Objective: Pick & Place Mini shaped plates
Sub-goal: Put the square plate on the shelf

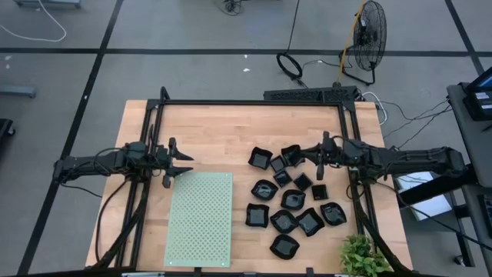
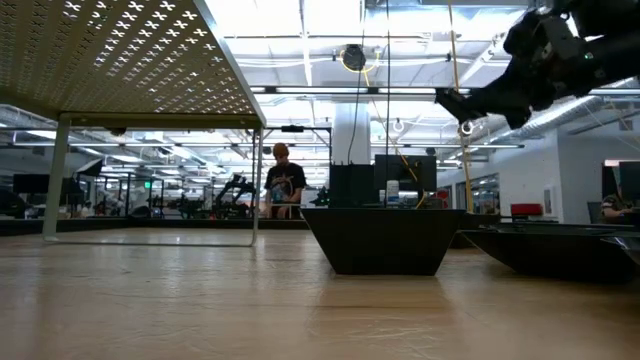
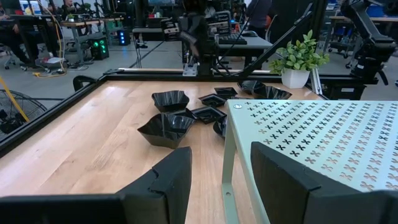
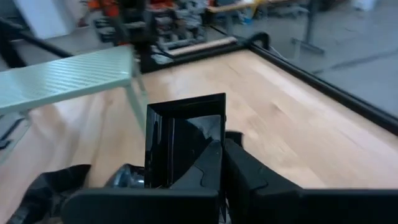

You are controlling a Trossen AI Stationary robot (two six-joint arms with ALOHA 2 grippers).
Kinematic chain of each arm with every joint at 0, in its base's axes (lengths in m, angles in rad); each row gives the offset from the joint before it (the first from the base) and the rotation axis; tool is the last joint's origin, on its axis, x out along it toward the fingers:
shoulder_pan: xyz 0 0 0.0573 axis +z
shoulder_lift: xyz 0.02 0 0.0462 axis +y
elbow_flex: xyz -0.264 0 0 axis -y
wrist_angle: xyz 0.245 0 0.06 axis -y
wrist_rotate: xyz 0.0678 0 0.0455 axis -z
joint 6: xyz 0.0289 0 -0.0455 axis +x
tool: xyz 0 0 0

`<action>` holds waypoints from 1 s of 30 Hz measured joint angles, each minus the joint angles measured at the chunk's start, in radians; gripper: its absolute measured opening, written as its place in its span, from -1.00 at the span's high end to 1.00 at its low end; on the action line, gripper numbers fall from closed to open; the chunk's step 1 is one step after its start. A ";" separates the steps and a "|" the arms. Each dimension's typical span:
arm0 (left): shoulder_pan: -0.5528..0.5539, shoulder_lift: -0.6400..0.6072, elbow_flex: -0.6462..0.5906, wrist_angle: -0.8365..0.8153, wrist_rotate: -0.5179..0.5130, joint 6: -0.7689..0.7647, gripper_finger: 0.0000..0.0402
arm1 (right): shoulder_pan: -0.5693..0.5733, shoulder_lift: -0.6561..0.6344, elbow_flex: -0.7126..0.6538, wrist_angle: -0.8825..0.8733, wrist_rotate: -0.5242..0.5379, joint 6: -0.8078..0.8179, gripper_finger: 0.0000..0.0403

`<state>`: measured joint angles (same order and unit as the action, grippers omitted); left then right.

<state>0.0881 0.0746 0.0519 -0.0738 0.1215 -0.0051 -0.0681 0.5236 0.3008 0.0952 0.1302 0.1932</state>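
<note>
One glossy black square mini plate (image 4: 186, 134) is pinched by its rim in the right gripper (image 1: 314, 156), whose fingers are pressed together on it. It hangs above the counter at about 2 o'clock from the counter's middle. Only the right wrist view shows how it sits: on edge, its hollow turned back toward the wrist. Being square, it has no clear long axis.

The other mini shaped plates (image 1: 293, 199) lie spread over the right half of the pale wooden counter (image 1: 223, 131). The high view gives roughly thirteen in all, the held one included; some overlap, so the count is not certain. The low view shows their flared walls from the side, with one plate (image 2: 383, 240) nearest and another (image 2: 555, 250) at its 3 o'clock, and shows the right gripper (image 2: 455, 100) raised clear of them.

The one pale green perforated mat (image 1: 200, 219) sits at 7 o'clock; the low and left wrist views show it standing on thin legs. The left gripper (image 1: 178, 163) hangs at the mat's 11 o'clock corner, fingers (image 3: 168, 180) spread apart and empty.

One potted green plant (image 1: 361, 258) stands at 5 o'clock.
</note>
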 joint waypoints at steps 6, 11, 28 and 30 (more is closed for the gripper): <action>0.000 0.000 0.000 0.000 0.000 0.000 0.15 | 0.001 0.015 0.000 0.112 -0.121 -0.075 1.00; 0.000 0.000 0.000 0.000 0.000 0.000 0.15 | 0.001 0.014 0.000 0.199 -0.241 -0.173 1.00; 0.000 0.000 0.000 0.155 -0.027 0.186 0.15 | 0.029 0.063 0.000 0.244 -0.290 -0.335 1.00; 0.000 0.000 0.000 0.222 -0.027 0.206 0.15 | 0.029 0.081 0.000 0.284 -0.289 -0.353 1.00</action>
<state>0.0883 0.0746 0.0517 0.1481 0.0943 0.2013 -0.0391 0.6049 0.3012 0.3788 -0.1585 -0.1595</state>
